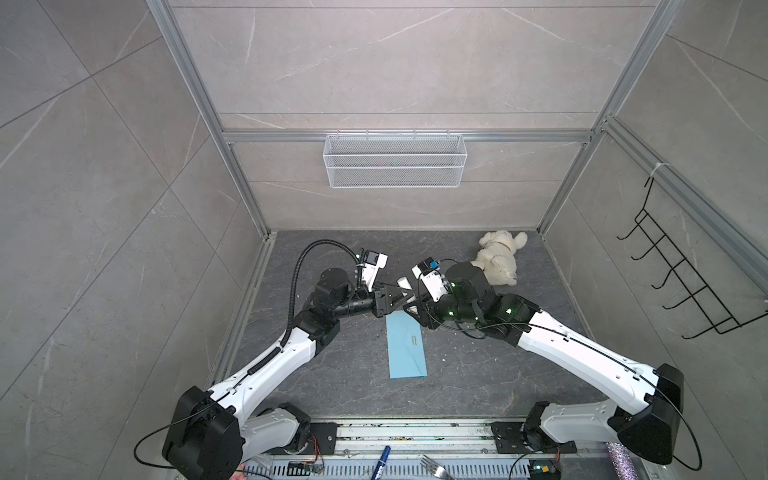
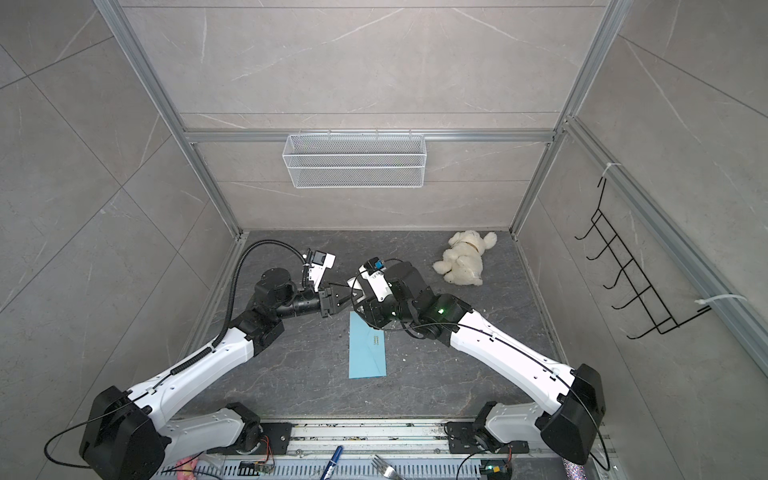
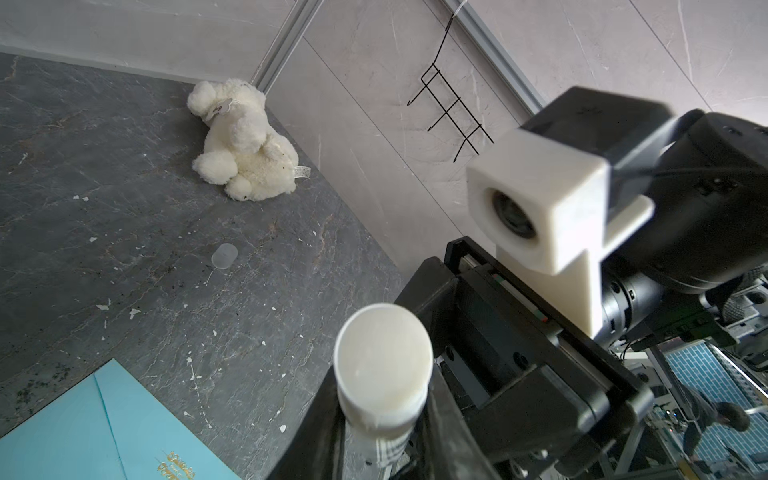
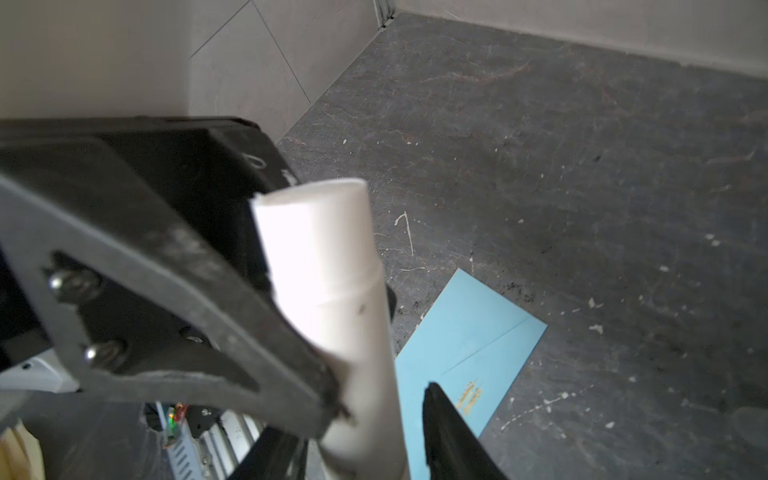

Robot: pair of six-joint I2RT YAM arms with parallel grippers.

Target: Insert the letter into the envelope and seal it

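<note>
Beneath both claws, far end of envelope [image 1: 407, 351], left claw [image 3: 382, 419] grasping white tube [image 3: 382, 365], right claw [image 4: 365, 432] astride it, grip unclear.

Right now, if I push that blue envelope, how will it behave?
The envelope lies flat on the dark tabletop, so a push would probably slide it rather than lift it. It looks like thin paper, so it is likely light and would sag if raised by one end.

2 arms angled inward, left claw [image 3: 382, 386] clamped, right claw [image 4: 365, 419] slightly parted
</note>
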